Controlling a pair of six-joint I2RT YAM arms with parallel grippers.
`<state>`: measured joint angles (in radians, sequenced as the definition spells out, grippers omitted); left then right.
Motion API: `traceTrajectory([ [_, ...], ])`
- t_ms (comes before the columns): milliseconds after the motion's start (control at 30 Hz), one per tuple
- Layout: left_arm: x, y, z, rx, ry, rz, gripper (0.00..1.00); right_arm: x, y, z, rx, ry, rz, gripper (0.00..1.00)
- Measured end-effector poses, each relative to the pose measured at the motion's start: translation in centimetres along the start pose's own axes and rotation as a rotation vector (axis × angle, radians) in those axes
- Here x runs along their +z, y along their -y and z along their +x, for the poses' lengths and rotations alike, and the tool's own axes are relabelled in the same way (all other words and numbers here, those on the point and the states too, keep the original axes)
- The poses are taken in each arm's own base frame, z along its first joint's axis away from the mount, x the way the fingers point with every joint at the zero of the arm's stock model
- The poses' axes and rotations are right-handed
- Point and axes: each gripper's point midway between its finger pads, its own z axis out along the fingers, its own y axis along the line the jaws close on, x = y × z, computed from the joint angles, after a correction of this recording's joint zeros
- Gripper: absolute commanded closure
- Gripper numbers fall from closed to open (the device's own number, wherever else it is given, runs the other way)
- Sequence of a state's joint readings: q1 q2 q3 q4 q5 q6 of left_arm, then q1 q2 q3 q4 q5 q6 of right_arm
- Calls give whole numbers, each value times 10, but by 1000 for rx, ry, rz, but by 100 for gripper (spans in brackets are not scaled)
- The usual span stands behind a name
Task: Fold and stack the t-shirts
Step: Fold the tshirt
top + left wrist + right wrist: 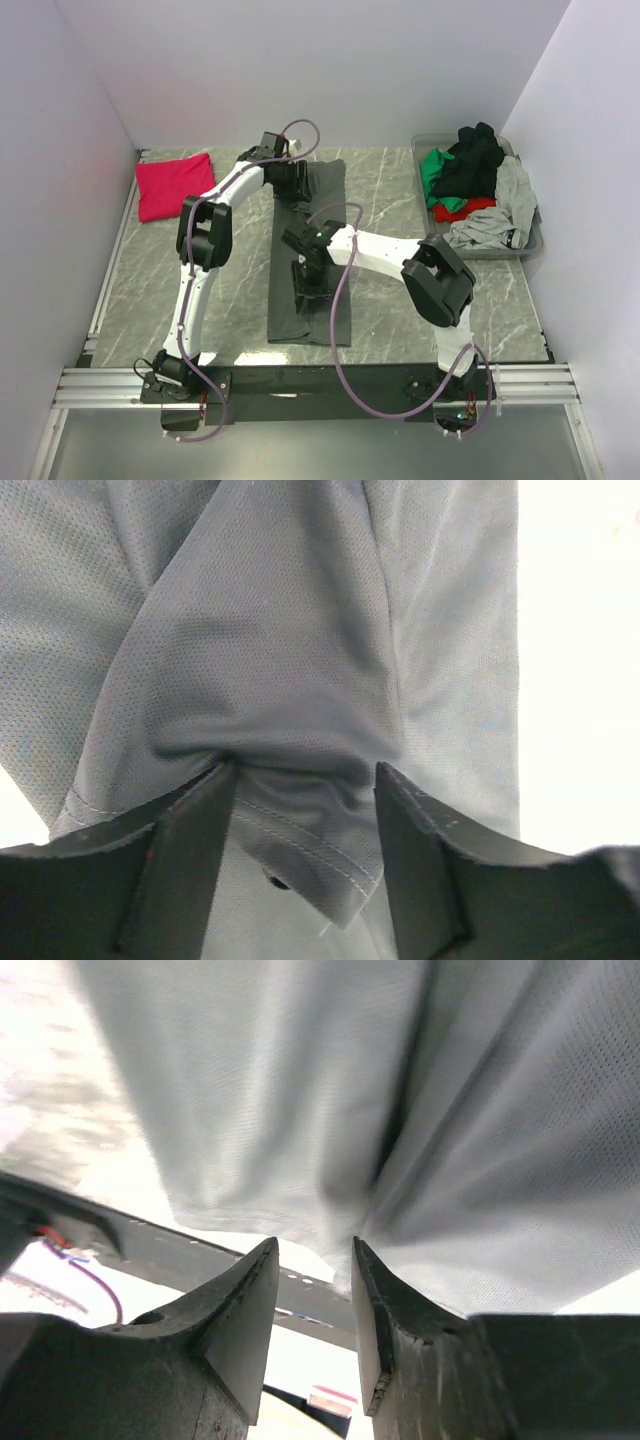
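Lying Long Between Two Grippers

The charcoal t-shirt (310, 250) lay in a long strip on the table (400, 200). At its far end the left gripper (305, 810) stood apart over bunched hem. The right gripper (313, 1290), mid-strip, hung part open over the cloth. A magenta shirt (173, 185) lay folded, left.

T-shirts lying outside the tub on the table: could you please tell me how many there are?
2: a folded magenta-red t-shirt at the far left, and a dark grey t-shirt in the middle. More fill the tub.

White arms (200, 290), black joints, purple cables (340, 370)
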<state>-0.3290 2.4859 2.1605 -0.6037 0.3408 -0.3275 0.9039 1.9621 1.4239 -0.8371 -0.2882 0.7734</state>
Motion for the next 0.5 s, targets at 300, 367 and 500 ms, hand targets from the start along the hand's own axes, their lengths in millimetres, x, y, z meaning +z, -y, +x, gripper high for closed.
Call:
traceTrajectory([
  [300,-31,17,-12,-15,47,20,25,-41,12,7,-50,77,18,49],
  [367,-54,28,-20,-10,81,29,25,-46,25,18,-51,76,36,48],
  [500,-112,51,-26,-24,158,47,25,-48,58,38,-34,58,80,47],
])
